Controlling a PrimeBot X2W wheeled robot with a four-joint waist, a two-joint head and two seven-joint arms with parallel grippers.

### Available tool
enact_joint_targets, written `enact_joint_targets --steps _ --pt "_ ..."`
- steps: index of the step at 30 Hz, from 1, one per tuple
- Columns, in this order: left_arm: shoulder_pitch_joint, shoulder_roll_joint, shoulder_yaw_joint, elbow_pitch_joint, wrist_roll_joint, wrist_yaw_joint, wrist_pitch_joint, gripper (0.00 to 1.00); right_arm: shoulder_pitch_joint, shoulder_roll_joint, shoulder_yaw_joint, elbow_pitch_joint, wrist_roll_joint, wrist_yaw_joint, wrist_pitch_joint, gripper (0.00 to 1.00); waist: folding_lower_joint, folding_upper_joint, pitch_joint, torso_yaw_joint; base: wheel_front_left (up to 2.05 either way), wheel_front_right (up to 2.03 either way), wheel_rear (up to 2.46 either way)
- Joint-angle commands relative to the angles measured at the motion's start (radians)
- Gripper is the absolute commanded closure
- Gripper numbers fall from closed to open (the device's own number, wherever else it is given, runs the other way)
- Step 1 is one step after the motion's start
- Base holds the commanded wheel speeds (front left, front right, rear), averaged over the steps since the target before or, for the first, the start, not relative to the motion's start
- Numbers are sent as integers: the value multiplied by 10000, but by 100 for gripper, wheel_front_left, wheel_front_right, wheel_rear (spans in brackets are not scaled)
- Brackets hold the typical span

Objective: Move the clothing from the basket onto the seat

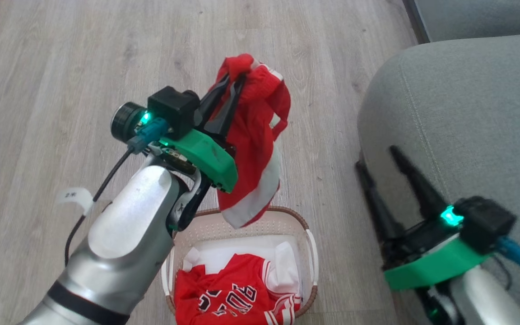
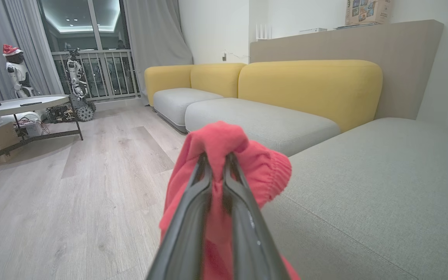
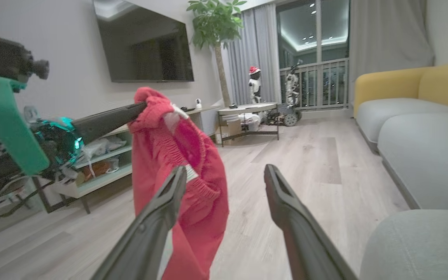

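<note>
My left gripper [image 1: 235,79] is shut on the waistband of the red shorts [image 1: 260,149], which hang with their white stripe above the cream basket [image 1: 310,253]. In the left wrist view the shorts [image 2: 255,163] bunch around my closed fingertips. A red jersey [image 1: 237,293] with black lettering lies in the basket. The grey-green seat [image 1: 467,113] is to the right of the shorts. My right gripper [image 1: 375,155] stands open at the seat's near edge, with nothing between its fingers. In the right wrist view the hanging shorts [image 3: 177,179] are left of my open right gripper [image 3: 224,173].
Pale wood floor [image 1: 84,67] spreads to the left and behind the basket. The left wrist view shows a yellow-backed sofa [image 2: 309,85] and a round table [image 2: 18,105]. A TV shelf [image 3: 99,171] runs along the wall in the right wrist view.
</note>
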Motion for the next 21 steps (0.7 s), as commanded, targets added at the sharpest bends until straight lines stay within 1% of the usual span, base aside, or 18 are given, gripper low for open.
enact_joint_targets --steps 1,5,8,15,16,21 --pt "-725 239 381 -370 50 43 36 100 -342 -161 452 -209 120 -2 -51 0 1 0 1 42 0 0 0" --pt "-776 173 267 -435 49 21 91 100 -785 -271 1538 549 418 -2 -51 0 1 0 25 162 0 0 0" --pt "-796 88 156 -460 53 -2 101 100 -1348 -179 2173 1224 484 -2 -51 0 1 0 41 297 0 0 0" --pt "-811 -202 -146 -611 21 -69 151 100 -2366 255 2845 2632 724 -2 -51 0 1 0 119 724 0 0 0" --pt "-811 -202 -146 -611 21 -69 151 100 -2366 255 2845 2632 724 -2 -51 0 1 0 119 724 0 0 0" --pt "-849 -425 -383 -703 -33 -162 203 100 -2908 515 3183 3872 1045 -2 -51 0 1 0 142 1027 0 0 0"
